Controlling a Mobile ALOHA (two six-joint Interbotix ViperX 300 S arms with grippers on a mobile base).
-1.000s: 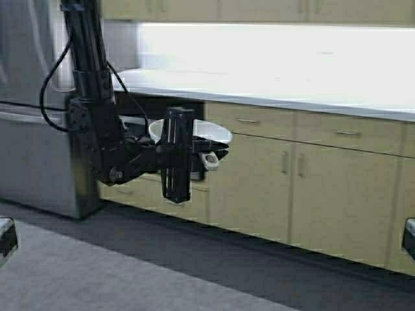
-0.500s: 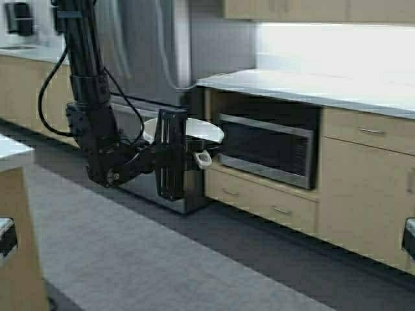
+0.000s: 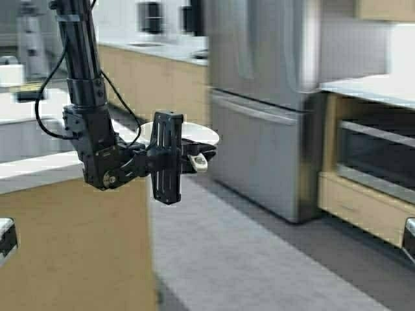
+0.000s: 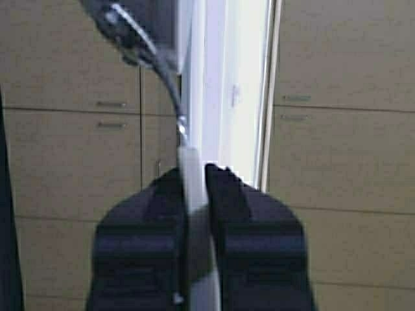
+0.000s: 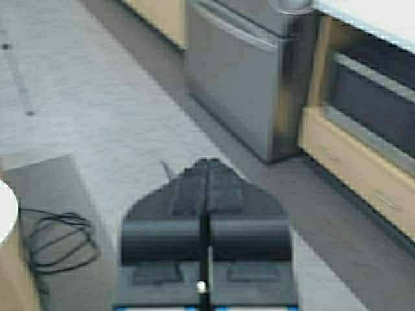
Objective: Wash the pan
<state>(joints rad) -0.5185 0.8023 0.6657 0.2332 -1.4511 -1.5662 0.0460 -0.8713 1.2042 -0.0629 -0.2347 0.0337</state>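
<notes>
The cream-white pan (image 3: pixel 187 133) hangs level in the air at chest height, over the floor beside a counter corner. My left gripper (image 3: pixel 192 157) is shut on its short handle (image 3: pixel 200 162). In the left wrist view the grey handle (image 4: pixel 192 170) stands clamped between the two black fingers (image 4: pixel 228 201) of the left gripper (image 4: pixel 195 172), with the pan's body rising beyond it. My right gripper (image 5: pixel 206 163) is shut and holds nothing, parked low at the right over the floor; only its edge (image 3: pixel 409 237) shows in the high view.
A wood-fronted counter block (image 3: pixel 71 220) stands close at my left, under the left arm. A steel fridge (image 3: pixel 272 97) is ahead on the right, with an oven niche (image 3: pixel 379 152) beside it. A far counter (image 3: pixel 152 52) runs at the back. Grey floor (image 3: pixel 246 259) lies open between them.
The robot has turned or driven: the whole scene has slid to the right, the fridge now stands right of centre and a counter block has come in at the left. The pan stays held.
</notes>
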